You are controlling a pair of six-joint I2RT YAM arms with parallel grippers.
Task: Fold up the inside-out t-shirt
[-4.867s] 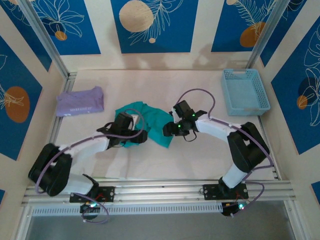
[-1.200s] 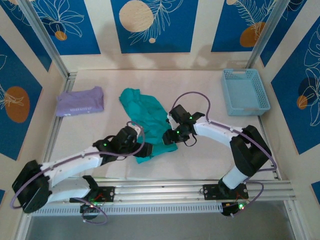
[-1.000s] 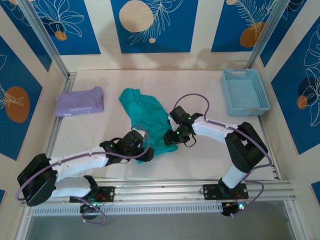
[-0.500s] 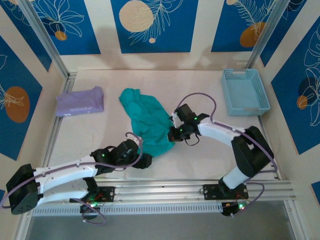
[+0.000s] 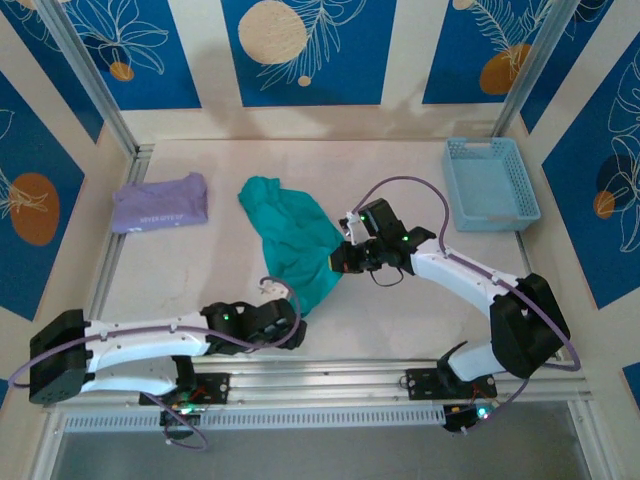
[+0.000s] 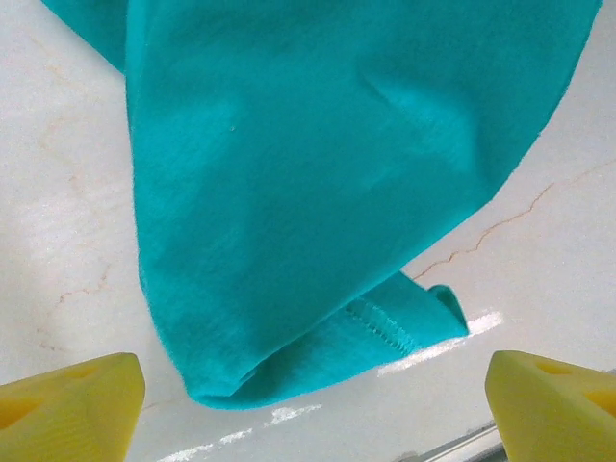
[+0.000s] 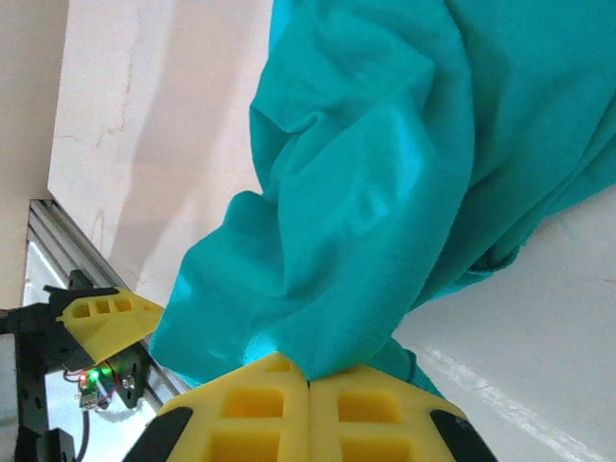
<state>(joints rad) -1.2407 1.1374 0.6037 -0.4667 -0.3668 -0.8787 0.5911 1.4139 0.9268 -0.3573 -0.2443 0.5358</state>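
The inside-out t-shirt (image 5: 290, 240) is a teal bunch stretched from the table's middle back toward the near edge. In the top view my right gripper (image 5: 340, 260) is at its right edge, shut on a fold of the cloth. The right wrist view shows the yellow fingers (image 7: 260, 414) pressed together with the t-shirt (image 7: 385, 192) pinched between them and draping away. My left gripper (image 5: 292, 316) sits just below the shirt's lowest tip. It is open wide, and its gripper (image 6: 308, 423) holds nothing while the stitched hem corner (image 6: 385, 327) lies on the table just ahead of it.
A lavender plastic package lies at the back left. A light blue basket (image 5: 490, 183) stands at the back right. The aluminium rail (image 5: 330, 380) runs along the near edge, close behind the left gripper.
The right gripper has shut on the shirt's right edge and risen. The left arm has drawn back toward the near edge, open, clear of the cloth. The shirt lies longer than before.
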